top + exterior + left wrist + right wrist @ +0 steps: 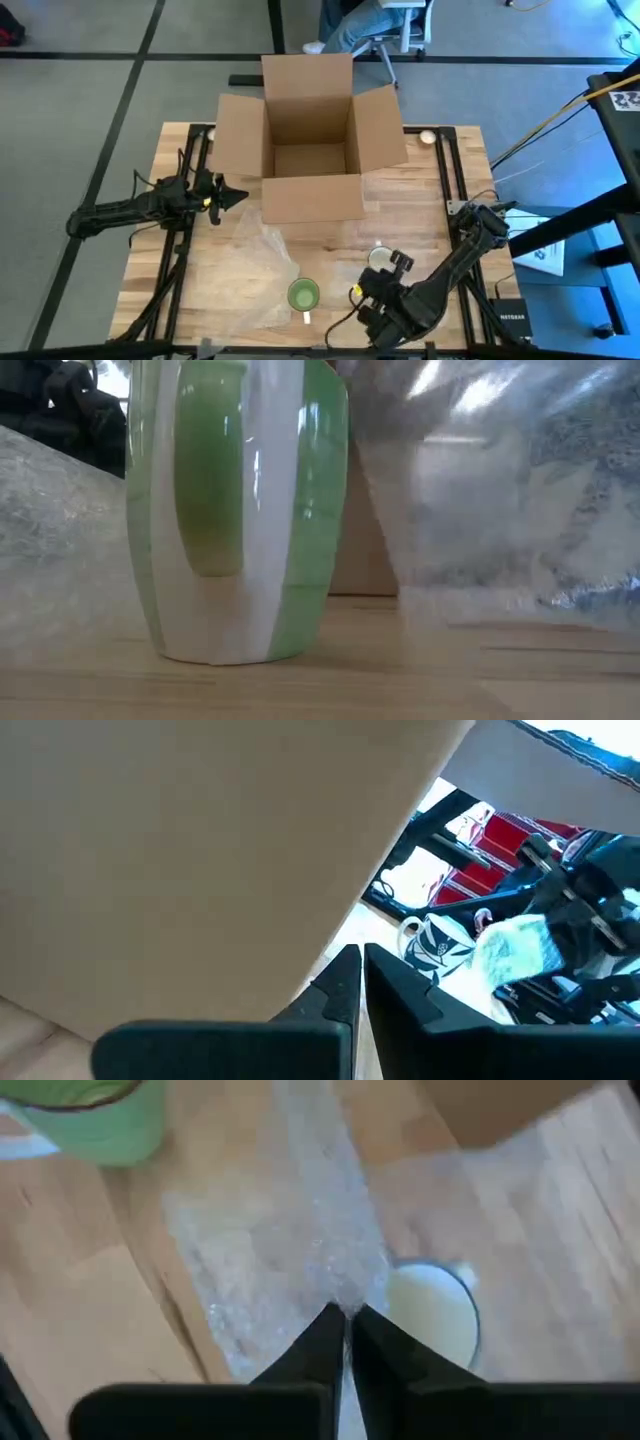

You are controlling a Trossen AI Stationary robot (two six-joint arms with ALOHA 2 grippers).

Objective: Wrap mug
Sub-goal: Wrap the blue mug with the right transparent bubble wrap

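Overhead, the small round green mug (pixel 303 294) stands near the table's front edge next to a clear crinkly bubble-wrap sheet (pixel 262 262), right gripper (pixel 382 268) beside it, left gripper (pixel 238 195) clenched by the brown cardboard box (pixel 310 140). Right wrist: fingers (pixel 320 1342) pinch bubble wrap.

Open cardboard box (pixel 310 140) at the table's (pixel 420 205) far side, white cup (pixel 380 257), seated person (pixel 365 25) beyond

A: Count pls. Mugs?
B: 1 green mug (pixel 303 294), 1 cardboard box (pixel 311 150) w/ flaps open.
A: Wrap?
B: Bubble wrap (pixel 262 268), sheet count unclear, maybe 2. Plus 1 round white mug.
A: Arms?
B: 2 arms, so 2 pincers: left pincer (pixel 237 195), right pincer (pixel 357 293).
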